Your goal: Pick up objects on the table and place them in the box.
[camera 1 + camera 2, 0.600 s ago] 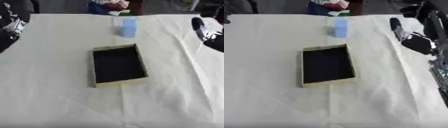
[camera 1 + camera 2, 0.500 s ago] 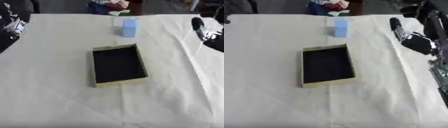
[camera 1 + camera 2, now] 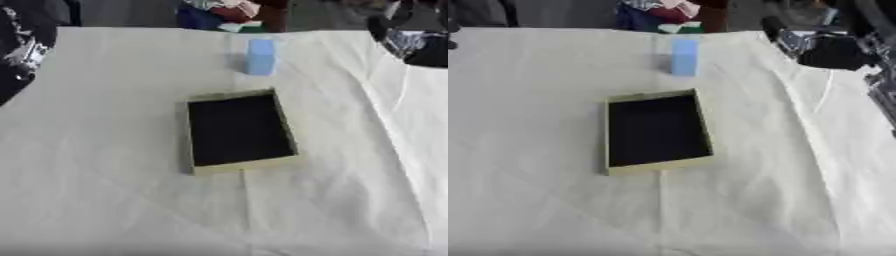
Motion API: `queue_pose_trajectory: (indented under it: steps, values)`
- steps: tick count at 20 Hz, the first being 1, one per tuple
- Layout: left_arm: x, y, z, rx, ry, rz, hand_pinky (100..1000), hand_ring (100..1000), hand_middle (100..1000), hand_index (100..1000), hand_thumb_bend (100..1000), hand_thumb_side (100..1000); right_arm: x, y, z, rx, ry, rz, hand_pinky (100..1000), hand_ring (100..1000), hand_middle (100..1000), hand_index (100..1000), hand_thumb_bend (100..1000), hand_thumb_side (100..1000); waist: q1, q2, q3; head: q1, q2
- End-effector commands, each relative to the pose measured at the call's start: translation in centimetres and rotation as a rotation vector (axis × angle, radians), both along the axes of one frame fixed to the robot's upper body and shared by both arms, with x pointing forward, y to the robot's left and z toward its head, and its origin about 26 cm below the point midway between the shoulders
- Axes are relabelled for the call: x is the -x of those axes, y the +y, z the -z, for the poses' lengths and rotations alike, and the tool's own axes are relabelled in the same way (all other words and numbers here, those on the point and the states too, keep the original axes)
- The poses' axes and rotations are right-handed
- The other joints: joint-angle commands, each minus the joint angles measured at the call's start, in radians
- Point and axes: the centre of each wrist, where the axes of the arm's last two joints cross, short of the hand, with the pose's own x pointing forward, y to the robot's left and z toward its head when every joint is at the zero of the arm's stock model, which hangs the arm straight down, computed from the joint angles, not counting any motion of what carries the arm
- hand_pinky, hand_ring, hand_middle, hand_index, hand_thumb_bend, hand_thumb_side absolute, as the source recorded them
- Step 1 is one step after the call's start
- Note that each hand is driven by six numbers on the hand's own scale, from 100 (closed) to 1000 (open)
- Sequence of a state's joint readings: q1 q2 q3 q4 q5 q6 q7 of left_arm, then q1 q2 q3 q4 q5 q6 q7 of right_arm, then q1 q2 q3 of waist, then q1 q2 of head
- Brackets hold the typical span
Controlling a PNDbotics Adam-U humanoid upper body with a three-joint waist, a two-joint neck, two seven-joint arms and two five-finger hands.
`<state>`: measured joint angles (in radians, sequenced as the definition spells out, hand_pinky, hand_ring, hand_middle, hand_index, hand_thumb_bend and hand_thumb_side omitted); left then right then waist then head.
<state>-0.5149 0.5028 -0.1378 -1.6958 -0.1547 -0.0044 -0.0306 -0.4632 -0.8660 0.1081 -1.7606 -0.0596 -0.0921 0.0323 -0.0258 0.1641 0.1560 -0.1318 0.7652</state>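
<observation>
Box (image 3: 241, 131) sits mid-table, a shallow open tray w/ pale yellowish walls and a black inside, turned a bit askew so its long sides lean slightly off the table's edges. Nothing visible inside it, just the dark floor. Beyond it, toward the far edge, stands the light blue block (image 3: 260, 56), upright, well apart from the box and resting on the cloth by itself. Table (image 3: 105, 190) is covered in a cream cloth w/ soft creases running out from the centre. Right hand (image 3: 820, 46) hangs over the far right part of the table, up near the upper right corner, black w/ silver bits, near the block's level but clearly off to the side and not touching it; fingers are too blurred, can't tell if they're straight or curled, tho nothing seems to be in its grasp. Left hand (image 3: 22, 50) shows at the upper left edge in the left eye view, mostly cut off by the frame, dark w/ light patches, away from both box and block; same story, its finger state can't be read. At the far edge past the table there's a heap of coloured stuff (image 3: 219, 11), red, white and blue, shapes unclear.
</observation>
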Motion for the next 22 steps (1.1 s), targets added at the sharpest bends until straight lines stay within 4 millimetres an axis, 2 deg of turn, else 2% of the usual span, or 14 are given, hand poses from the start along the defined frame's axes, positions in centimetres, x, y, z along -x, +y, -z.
queue_pose_trajectory:
  steps: [1,2,3,7,9,15,17,22]
  values:
    - [0.0,-0.4,-1.3,-0.011,-0.035,0.025,708,787,829,882,309,797,-1.5,-1.6,-1.8,0.071,0.030,0.021,784,782,832,923,343,345,-0.002,-0.010,0.009,-0.013,0.005]
    - [0.0,-0.7,-1.5,-0.011,-0.040,0.036,708,787,829,882,308,797,-2.1,-1.6,-2.2,0.102,0.039,0.016,796,798,846,938,296,325,-0.003,-0.007,0.018,-0.020,0.005]
    - [0.0,-0.9,-1.7,-0.011,-0.045,0.047,709,787,829,882,308,797,-2.8,-1.7,-2.6,0.139,0.048,0.012,801,806,858,945,345,351,-0.004,-0.005,0.026,-0.026,0.005]
    - [-0.1,-2.1,-2.5,-0.014,-0.065,0.091,709,787,830,882,309,798,-5.4,-1.6,-3.5,0.257,0.088,0.004,822,834,885,968,357,356,-0.010,0.004,0.058,-0.053,0.003]
    - [-0.2,-2.8,-3.0,-0.013,-0.079,0.117,709,788,830,882,309,797,-6.6,-1.6,-3.5,0.304,0.106,0.007,832,849,897,972,371,363,-0.015,0.012,0.081,-0.073,-0.011]
    - [-0.2,-4.4,-4.2,-0.008,-0.109,0.173,708,788,830,882,308,797,-9.0,-2.2,-2.8,0.432,0.176,0.042,867,899,928,984,408,331,-0.025,0.030,0.137,-0.117,-0.037]
    - [-0.1,-4.8,-4.4,-0.005,-0.115,0.185,708,788,830,882,309,797,-9.5,-2.7,-2.4,0.469,0.202,0.063,890,931,944,988,433,291,-0.027,0.033,0.151,-0.126,-0.045]
    - [-0.1,-5.3,-4.8,-0.001,-0.124,0.206,708,788,830,882,309,798,-10.2,-4.3,-1.1,0.529,0.266,0.116,903,945,951,992,447,284,-0.027,0.039,0.176,-0.142,-0.060]
